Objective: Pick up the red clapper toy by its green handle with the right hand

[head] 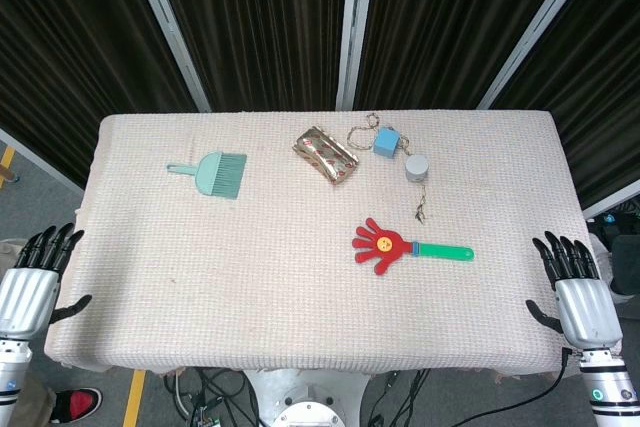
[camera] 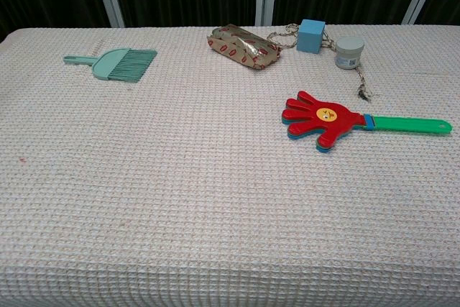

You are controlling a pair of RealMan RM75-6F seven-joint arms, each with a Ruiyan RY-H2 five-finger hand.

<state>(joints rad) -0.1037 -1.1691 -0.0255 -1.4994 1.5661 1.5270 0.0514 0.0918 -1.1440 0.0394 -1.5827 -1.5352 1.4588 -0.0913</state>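
- The big cloth-covered surface (head: 250,277), a beige waffle-weave, carries everything, and both arms are parked off its near edge, one at each near corner.
- The right robot hand (head: 572,277) sits at the near right corner, fingers spread apart and pointing away from the robot, holding nothing. The left robot hand (head: 38,267) mirrors it at the near left corner, also spread and empty. Only the head view shows either one.
- The red plastic hand-shaped clapper toy (head: 383,244) lies flat on the right half of the surface, roughly mid-depth. Its long axis runs left to right, red palm to the left.
- Here's the bit that matters: its thin green handle (head: 447,251) sticks out to the right, so the free end points toward the right robot hand's side. That hand is clearly the nearer one; the left is well apart, across the whole surface.
- From the right robot hand, the handle lies to the left and a bit farther out, so I'd guess the reach goes forward and inward, coming across the handle rather than along it.
- Small clutter sits beyond it at the far side: a teal plastic hand brush (head: 214,172), a shiny patterned wrapped packet (head: 326,154), a light blue cube (head: 386,141) and a small grey round jar (head: 416,167) on a cord. All look clear of the reach path.
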